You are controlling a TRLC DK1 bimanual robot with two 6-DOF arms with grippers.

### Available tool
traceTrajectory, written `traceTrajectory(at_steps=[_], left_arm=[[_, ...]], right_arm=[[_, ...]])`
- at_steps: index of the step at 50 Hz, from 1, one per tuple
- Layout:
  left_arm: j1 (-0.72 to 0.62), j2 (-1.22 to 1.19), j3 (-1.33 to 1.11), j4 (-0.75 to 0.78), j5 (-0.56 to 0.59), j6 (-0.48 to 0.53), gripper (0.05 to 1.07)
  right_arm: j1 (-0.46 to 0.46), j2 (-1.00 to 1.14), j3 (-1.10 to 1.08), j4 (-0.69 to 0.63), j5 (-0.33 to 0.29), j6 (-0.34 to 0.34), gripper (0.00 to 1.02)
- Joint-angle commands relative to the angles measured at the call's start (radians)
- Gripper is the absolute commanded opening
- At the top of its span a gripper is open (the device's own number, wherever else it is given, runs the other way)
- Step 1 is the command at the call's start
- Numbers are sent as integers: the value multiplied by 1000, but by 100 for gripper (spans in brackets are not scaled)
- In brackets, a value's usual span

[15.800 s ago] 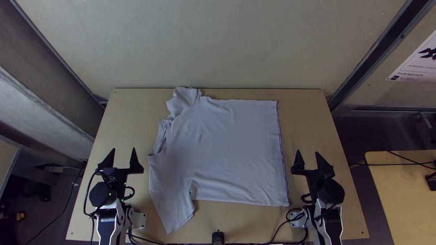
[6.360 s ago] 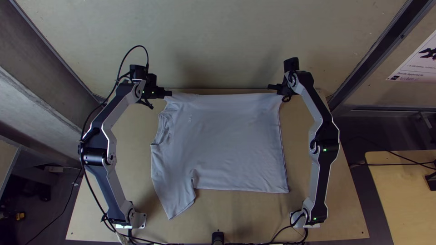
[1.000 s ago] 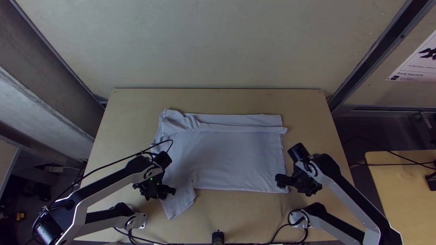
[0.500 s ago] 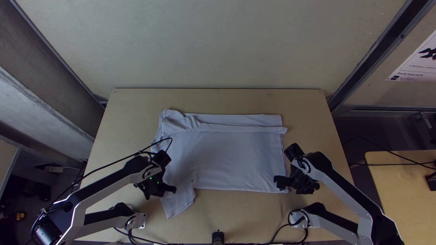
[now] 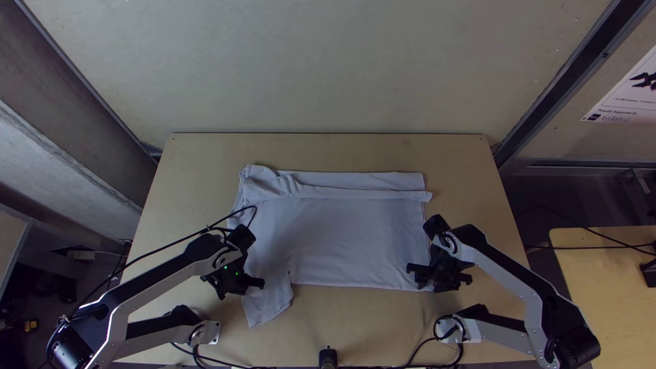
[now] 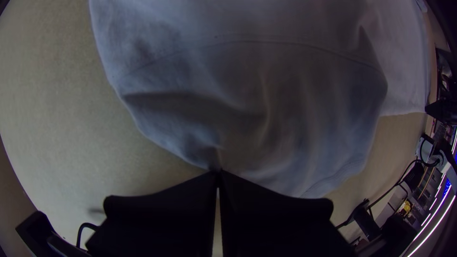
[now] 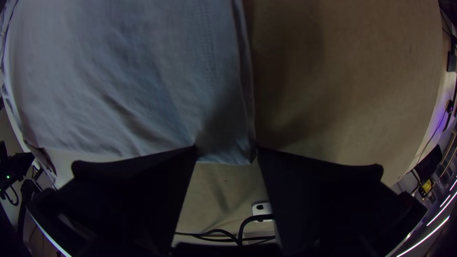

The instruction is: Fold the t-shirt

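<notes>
The light grey t-shirt (image 5: 342, 236) lies with its far side folded over in a band toward the near edge; the rest is flat, with a sleeve (image 5: 273, 307) pointing to the table's near side. My left gripper (image 5: 261, 282) is at the sleeve's outer edge. In the left wrist view, the left gripper (image 6: 217, 173) is shut on wrinkled sleeve cloth (image 6: 266, 119). Over the shirt's near right corner is my right gripper (image 5: 414, 275). The right wrist view has the right gripper (image 7: 226, 149) open, its fingertips on either side of that corner (image 7: 228, 147).
Bare wooden table (image 5: 328, 150) extends beyond the folded band and along both sides. Black cables (image 5: 403, 365) run along the near edge, beside a small black post (image 5: 328, 357).
Since the oldest frame, both arms went to the far side, the far sleeve side got folded over, and both grippers came back near. Lately the right gripper shifted slightly left; the near sleeve moved slightly.
</notes>
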State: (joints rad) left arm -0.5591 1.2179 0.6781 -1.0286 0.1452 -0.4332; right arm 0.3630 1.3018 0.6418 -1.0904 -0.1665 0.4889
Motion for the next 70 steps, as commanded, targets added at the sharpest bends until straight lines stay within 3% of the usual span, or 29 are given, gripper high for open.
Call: traceTrajectory(at_steps=[1,3,20,35,41,70], left_arm=[[13,-18,-15,-1,-7,8,8],[18,-18,-12,-1,-7,8,8],[116,-86,83,-30,-10,13,8],[289,-170,193,-36,-26,149,8],[341,-185,207,-36,-27,200,8],[413,-86,419,12,-29,260,8]], right_arm=[[11,1,-39,44,1,-27,12],[11,-16,-41,75,16,-30,2],[-1,-165,-27,89,99,-41,3],[-15,-249,-25,53,196,-61,3],[-62,-262,-2,53,197,-75,3],[-110,-148,168,130,229,-73,3]])
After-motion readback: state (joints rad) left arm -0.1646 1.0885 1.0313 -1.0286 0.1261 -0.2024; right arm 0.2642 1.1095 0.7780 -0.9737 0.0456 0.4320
